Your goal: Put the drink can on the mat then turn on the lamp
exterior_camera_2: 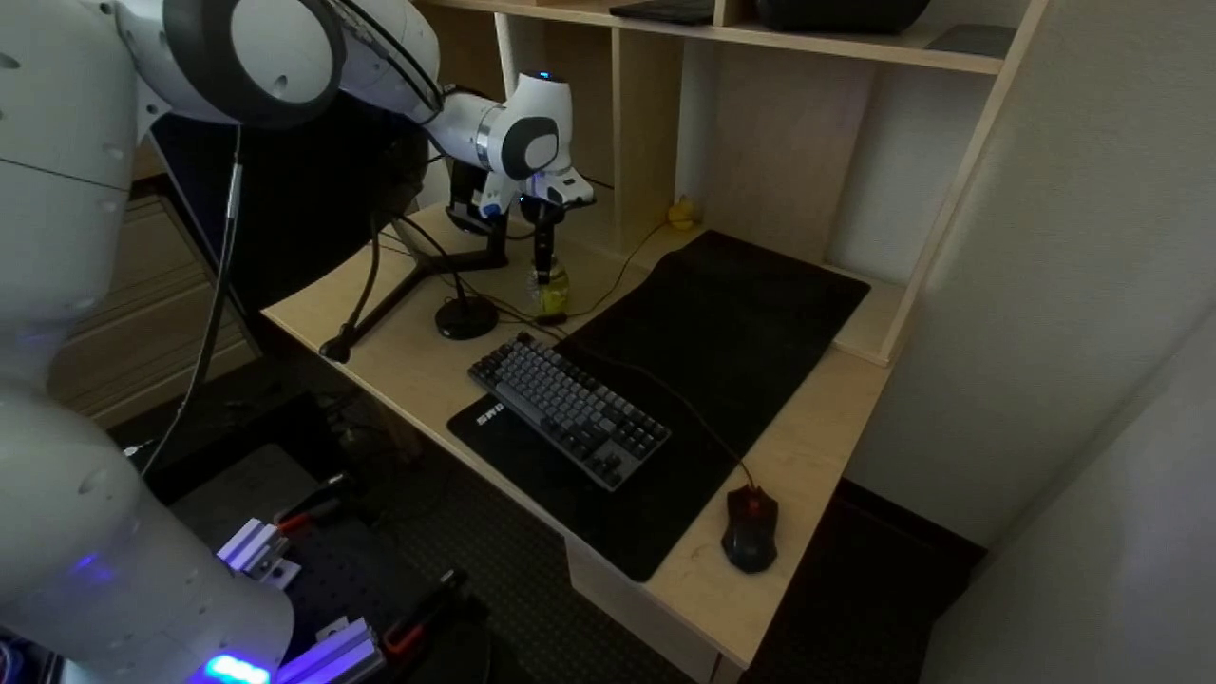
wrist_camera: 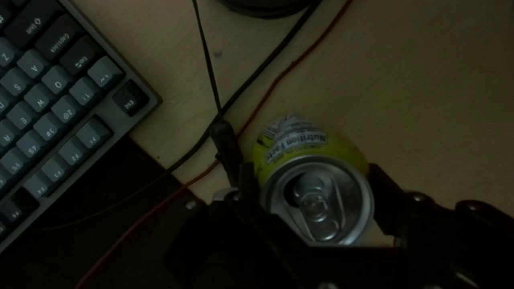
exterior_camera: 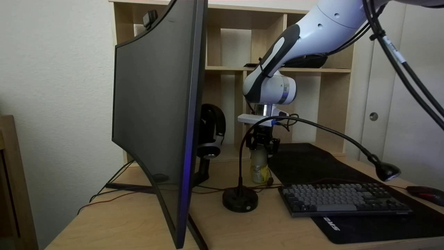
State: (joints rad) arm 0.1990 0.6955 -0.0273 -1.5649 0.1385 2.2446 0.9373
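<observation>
The yellow-green drink can [exterior_camera: 259, 172] stands upright on the bare desk just behind the lamp; it also shows in an exterior view [exterior_camera_2: 553, 302]. In the wrist view its silver top [wrist_camera: 317, 204] fills the space between my fingers. My gripper [exterior_camera: 262, 144] points straight down, with a finger against each side of the can [wrist_camera: 312, 172]. The black mat [exterior_camera: 301, 163] lies beside the can; it also shows in an exterior view [exterior_camera_2: 722, 313]. The black lamp [exterior_camera: 240, 200] stands upright, its gooseneck arching in front of my gripper. Its head [exterior_camera: 386, 171] shows no light.
A keyboard [exterior_camera_2: 570, 408] lies on the mat's front part. A mouse [exterior_camera_2: 750, 532] sits by the mat's edge. A large curved monitor [exterior_camera: 152, 93] and headphones on a stand [exterior_camera: 210, 130] are near the lamp. Thin cables [wrist_camera: 277, 80] cross the desk beside the can. Shelves stand behind.
</observation>
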